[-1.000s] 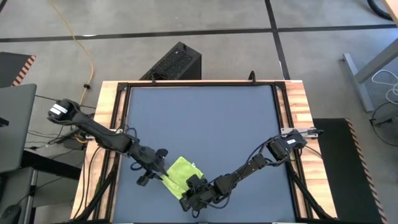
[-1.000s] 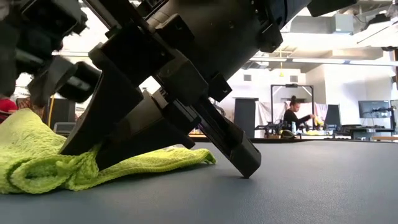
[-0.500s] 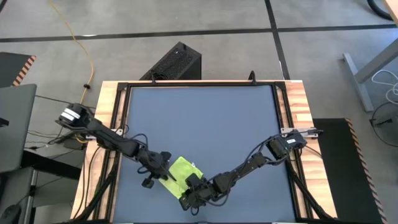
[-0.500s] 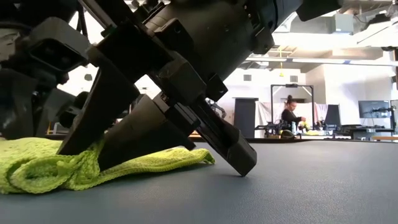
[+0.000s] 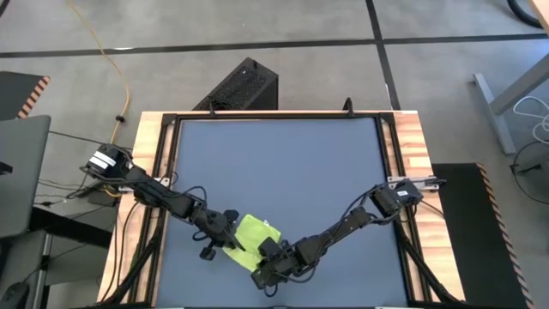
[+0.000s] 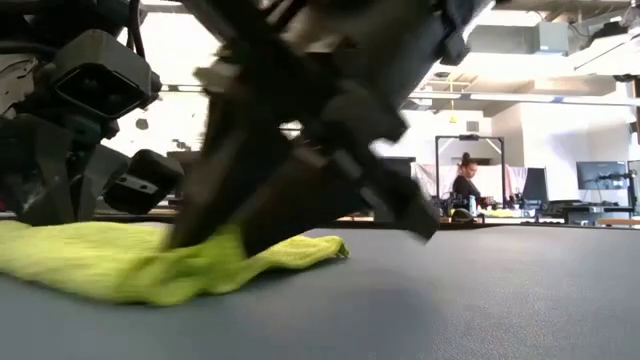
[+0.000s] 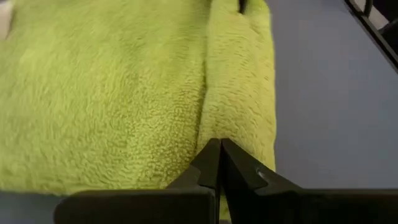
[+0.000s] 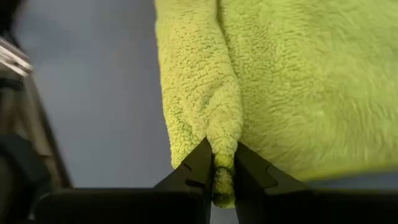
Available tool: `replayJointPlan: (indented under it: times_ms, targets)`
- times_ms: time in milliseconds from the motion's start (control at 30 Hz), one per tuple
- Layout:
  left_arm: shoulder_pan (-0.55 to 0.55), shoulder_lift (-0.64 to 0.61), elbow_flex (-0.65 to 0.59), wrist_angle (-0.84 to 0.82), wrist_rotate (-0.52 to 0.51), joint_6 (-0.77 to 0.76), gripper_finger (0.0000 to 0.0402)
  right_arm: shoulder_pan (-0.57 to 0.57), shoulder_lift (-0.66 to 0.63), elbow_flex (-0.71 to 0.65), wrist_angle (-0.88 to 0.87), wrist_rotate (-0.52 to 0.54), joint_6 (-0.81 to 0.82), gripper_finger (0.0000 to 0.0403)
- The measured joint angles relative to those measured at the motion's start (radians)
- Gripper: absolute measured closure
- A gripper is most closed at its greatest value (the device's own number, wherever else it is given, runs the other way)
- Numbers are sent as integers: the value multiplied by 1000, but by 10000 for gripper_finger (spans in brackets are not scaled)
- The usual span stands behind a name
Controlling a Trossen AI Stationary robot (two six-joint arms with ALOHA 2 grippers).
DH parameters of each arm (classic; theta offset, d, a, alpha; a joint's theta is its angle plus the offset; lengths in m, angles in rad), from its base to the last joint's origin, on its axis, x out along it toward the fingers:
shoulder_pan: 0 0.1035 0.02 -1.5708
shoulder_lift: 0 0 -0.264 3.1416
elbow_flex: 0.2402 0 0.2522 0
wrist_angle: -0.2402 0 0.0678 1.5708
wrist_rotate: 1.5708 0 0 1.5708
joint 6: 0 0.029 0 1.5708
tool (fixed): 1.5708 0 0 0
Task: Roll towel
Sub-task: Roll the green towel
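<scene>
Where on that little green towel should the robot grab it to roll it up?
Probably the rolled lip along the towel's near edge, gripped at both ends from the front of the table. That edge already stands up as a thick fold, while the rest lies flat. The right gripper pinches one end; the left gripper is closed at the other.

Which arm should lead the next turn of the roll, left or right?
Probably the right. The right gripper has its fingers pinched on the rolled edge of the towel. The left gripper is shut at the fold's other end, but its grip looks thinner.
</scene>
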Motion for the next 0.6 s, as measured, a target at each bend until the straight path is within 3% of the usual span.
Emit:
replayJointPlan:
  times_ms: [167, 333, 467, 600]
  targets:
    - [2, 0, 0, 0, -5, -31, 401, 6, -64, -1, -127, -2, -23, 302]
    - [1, 0, 0, 4, -6, -130, 401, 6, -97, 1, -177, -23, -55, 226]
    - [1, 0, -1, 4, -6, -177, 401, 4, -127, 1, -158, -17, -152, 164]
    - [1, 0, -1, 4, -4, -200, 401, 37, -151, 4, -92, 65, -247, 144]
